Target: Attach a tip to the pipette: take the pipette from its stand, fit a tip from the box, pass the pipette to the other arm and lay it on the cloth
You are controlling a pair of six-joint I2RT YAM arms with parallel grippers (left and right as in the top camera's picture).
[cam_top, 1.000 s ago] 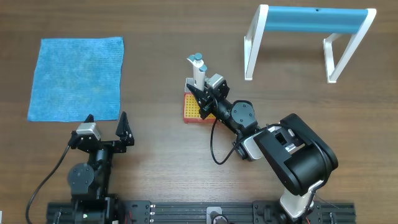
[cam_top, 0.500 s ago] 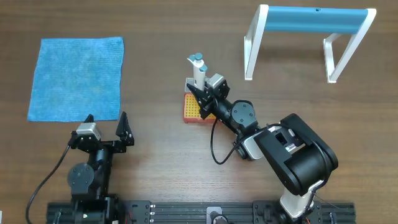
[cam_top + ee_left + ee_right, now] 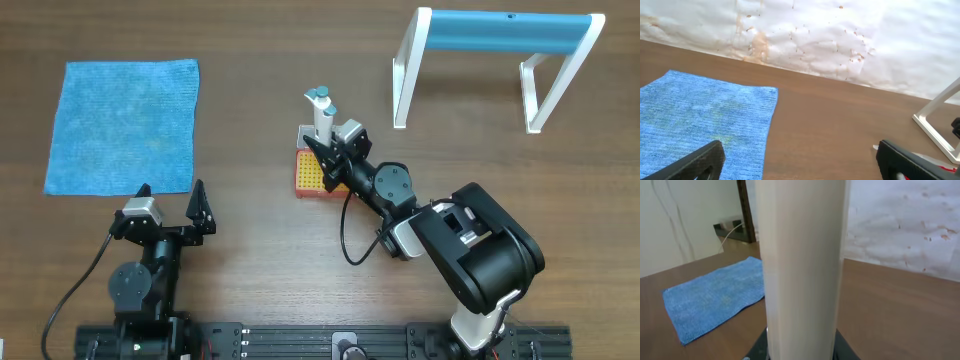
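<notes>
Wood-grain surface (image 3: 250,60) all over, with a scuffed white wall behind it in the wrist views. Far left there's the blue cloth (image 3: 122,125) lying flat, nothing on it. Just off its near edge sits the left claw (image 3: 170,190), fingers spread wide and holding nothing; from its own camera you see the two black fingertips (image 3: 695,162) low down, with the cloth's corner between them and the bare wood beyond. Moving to the middle, the orange tip box (image 3: 308,176) sits on the surface, and the right arm reaches across to it from the lower right. The right claw (image 3: 324,146) is clamped around the pipette (image 3: 320,108), which stands upright with its blue-grey top pointing up. In the top view it shows at the box's far edge. The pipette's lower end is hidden by the claw, so I can't tell if it's touching the tips or has one on. In the right wrist view the cream barrel runs straight up the centre. Over at the far right stands the pipette stand (image 3: 500,30), white legs with a blue bar across the top, well apart from the box.
</notes>
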